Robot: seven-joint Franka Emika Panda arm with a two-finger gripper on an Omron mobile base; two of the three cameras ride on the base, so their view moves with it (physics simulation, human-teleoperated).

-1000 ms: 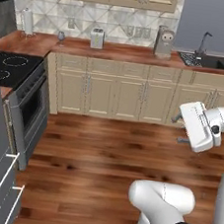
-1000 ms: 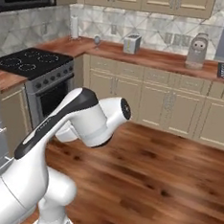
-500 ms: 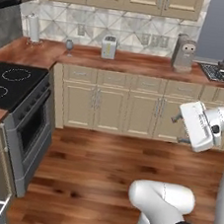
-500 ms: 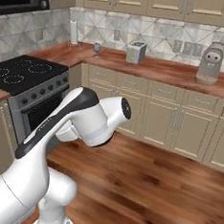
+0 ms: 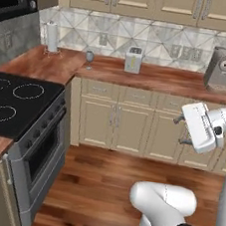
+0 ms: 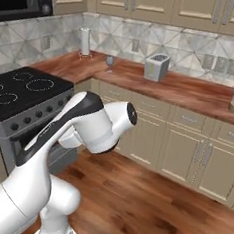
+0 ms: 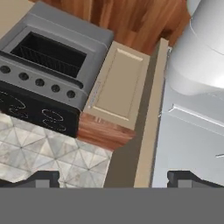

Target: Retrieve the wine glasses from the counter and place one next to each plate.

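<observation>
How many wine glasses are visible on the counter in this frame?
1. A wine glass stands on the counter near the corner, between the paper towel roll and toaster. A second may be out of frame.

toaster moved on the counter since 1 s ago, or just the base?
No. The toaster keeps its place on the counter, right of the wine glass and left of the coffee maker; the whole view shifted.

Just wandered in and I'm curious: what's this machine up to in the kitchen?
It is handling nothing right now. The white arm is folded close to its base, its fingers spread open and empty. One small wine glass stands on the wooden counter near the corner, between a paper towel roll and a toaster, untouched.
</observation>
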